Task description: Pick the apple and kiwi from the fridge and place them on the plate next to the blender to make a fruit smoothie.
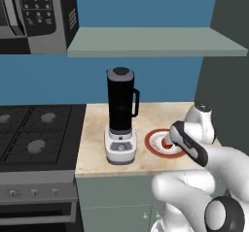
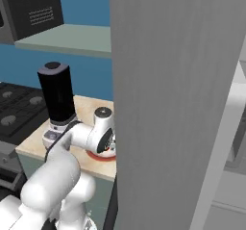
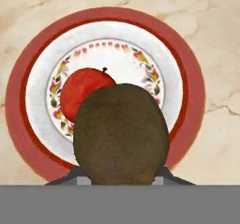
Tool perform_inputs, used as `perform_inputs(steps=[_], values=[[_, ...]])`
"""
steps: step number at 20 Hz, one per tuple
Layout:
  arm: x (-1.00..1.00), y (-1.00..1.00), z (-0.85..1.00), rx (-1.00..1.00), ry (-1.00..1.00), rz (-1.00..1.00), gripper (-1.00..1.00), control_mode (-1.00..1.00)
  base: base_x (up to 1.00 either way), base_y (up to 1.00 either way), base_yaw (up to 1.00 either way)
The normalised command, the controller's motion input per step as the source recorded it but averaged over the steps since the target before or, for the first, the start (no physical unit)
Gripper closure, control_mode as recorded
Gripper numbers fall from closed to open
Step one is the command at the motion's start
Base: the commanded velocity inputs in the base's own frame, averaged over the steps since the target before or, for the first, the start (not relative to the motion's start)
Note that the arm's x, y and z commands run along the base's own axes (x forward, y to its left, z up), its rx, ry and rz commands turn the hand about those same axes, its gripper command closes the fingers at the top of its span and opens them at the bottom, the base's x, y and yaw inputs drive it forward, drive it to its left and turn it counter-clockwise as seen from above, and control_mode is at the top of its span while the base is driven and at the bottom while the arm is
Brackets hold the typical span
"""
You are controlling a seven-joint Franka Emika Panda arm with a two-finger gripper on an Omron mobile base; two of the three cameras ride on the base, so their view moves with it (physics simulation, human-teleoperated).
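The tabletop [image 3: 220, 40] looks like pale beige marble with faint veins, smooth and matt. The plate [image 3: 187, 73] seems glazed ceramic, with a red rim and painted floral ring. The kiwi [image 3: 121, 134] has a rough, fuzzy brown skin; the apple [image 3: 82, 92] is smooth red. The blender [image 1: 120, 100] jar looks like glossy black plastic.

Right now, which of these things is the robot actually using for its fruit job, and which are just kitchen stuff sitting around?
Part of the job:
- kiwi, held in the hand above the plate
- apple, lying on the plate
- plate, red-rimmed, on the counter
- blender, beside the plate
- fridge

Just there:
- stove
- microwave
- shelf
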Motion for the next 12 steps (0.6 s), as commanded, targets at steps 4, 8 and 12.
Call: perform_inputs(steps=[4,8,12], values=[[0.60,0.00,-0.74,0.00,0.14,0.00,1.00,-1.00,0.00,0.00,0.00],[0.26,0.00,-0.45,0.00,0.08,0.00,-1.00,-1.00,0.00,0.00,0.00],[-0.13,0.00,0.08,0.00,0.00,0.00,-1.00,-1.00,0.00,0.00,0.00]])
